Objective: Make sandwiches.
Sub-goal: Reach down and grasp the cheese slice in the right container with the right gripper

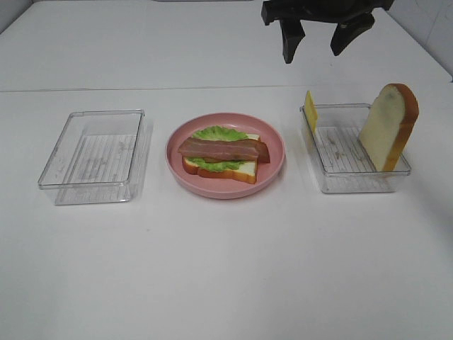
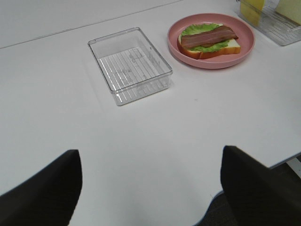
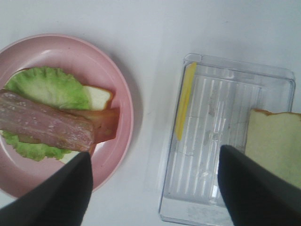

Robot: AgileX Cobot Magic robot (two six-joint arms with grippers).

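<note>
The right pincer [image 1: 318, 41] is released: its two dark fingers [image 3: 61, 193] stand wide apart with nothing between them. It hangs above the table [image 1: 226, 283], touching no item.

Directly beneath the right pincer lies the bare strip of table between the pink plate [image 1: 274, 164] and the right tray [image 1: 354, 183].

On the left-arm side of this pincer, near one finger, the plate carries the sandwich [image 1: 225, 152]. It consists of a bottom bread slice [image 1: 241, 172], a green lettuce leaf [image 1: 218, 132] resting on it, and bacon strips [image 1: 223, 149] laid across as the topmost layer.

On the opposite side, near the other finger, the clear right tray holds two parts. A yellow cheese slice [image 1: 310, 110] stands on edge against the wall nearest the plate. A second bread slice [image 1: 389, 127] stands tilted at the side farthest from the plate.

The left pincer [image 2: 150, 153] is likewise released, jaws wide apart and gripping nothing. It sits over bare table close to the table's front edge.

Nearest to the left pincer is the left tray [image 2: 129, 66], clear plastic with a ribbed floor. Beyond it is the plate with the sandwich. Farthest from this pincer is the right tray, only partly in its wrist view.
</note>
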